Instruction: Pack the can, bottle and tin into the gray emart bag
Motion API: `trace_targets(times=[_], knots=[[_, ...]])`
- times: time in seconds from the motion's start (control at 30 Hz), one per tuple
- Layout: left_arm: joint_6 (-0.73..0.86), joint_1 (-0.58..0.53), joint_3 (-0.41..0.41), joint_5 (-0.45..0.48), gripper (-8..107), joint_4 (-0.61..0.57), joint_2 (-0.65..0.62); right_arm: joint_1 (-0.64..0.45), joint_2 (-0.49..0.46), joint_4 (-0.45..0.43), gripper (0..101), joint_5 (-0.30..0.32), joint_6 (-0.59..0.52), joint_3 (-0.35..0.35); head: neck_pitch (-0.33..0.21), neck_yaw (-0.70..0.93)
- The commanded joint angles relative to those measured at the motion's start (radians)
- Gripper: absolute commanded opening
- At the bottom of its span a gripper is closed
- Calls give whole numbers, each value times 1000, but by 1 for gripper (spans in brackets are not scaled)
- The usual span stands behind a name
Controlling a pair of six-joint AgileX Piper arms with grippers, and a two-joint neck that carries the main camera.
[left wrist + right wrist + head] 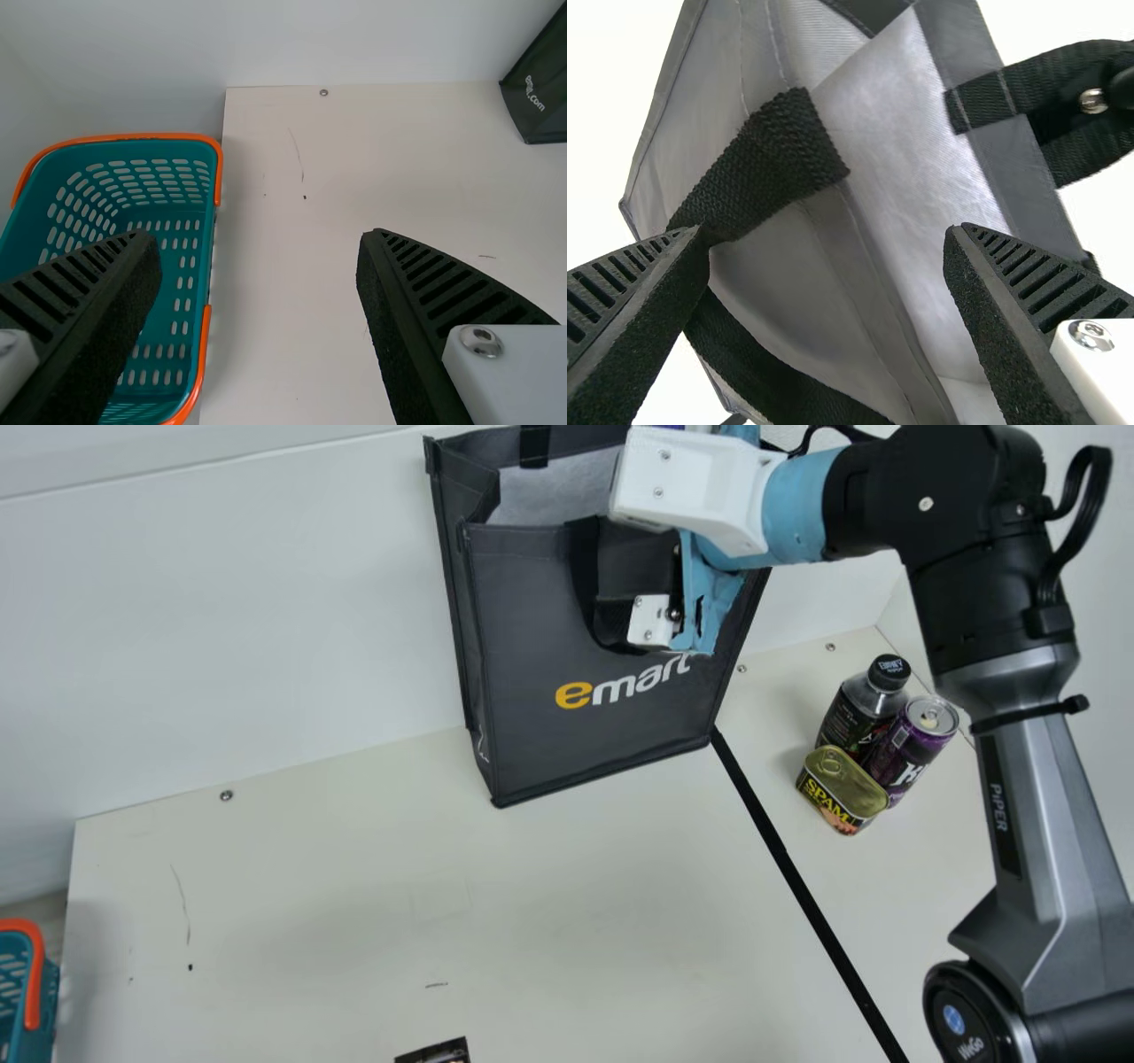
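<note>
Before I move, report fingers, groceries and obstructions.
Left fingers open. Right fingers open at bag's mouth. Strap close by. Can, bottle, tin outside, grouped.

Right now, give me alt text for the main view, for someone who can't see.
The right arm's end effector is at the front rim of an open gray emart bag. Outside it, a bottle, can and tin sit together on the cream table.

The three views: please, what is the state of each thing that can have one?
Gray emart bag: standing, top open.
Dark bottle: upright, capped.
Purple can: upright, outside the bag.
Tin: lid on, outside the bag.
Teal basket: upright, open-topped.
Left end effector: open.
Right end effector: open.
</note>
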Motion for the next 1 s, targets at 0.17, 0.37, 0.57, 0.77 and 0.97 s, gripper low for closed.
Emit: trace_targets(times=[0.17,0.37,0.57,0.77,0.97], knots=[[0,0,0,0,90,0,0,10,22,-1,91,1,-11,3,-23,-1],[0,0,0,0,90,0,0,9,44,-2,84,1,-12,2,-23,-1],[0,0,0,0,90,0,0,1,58,-5,44,1,-9,1,-23,-1],[0,0,0,0,90,0,0,-8,56,-2,4,1,-9,-1,-23,-1],[0,0,0,0,90,0,0,-18,44,2,0,1,1,-16,-23,-1]])
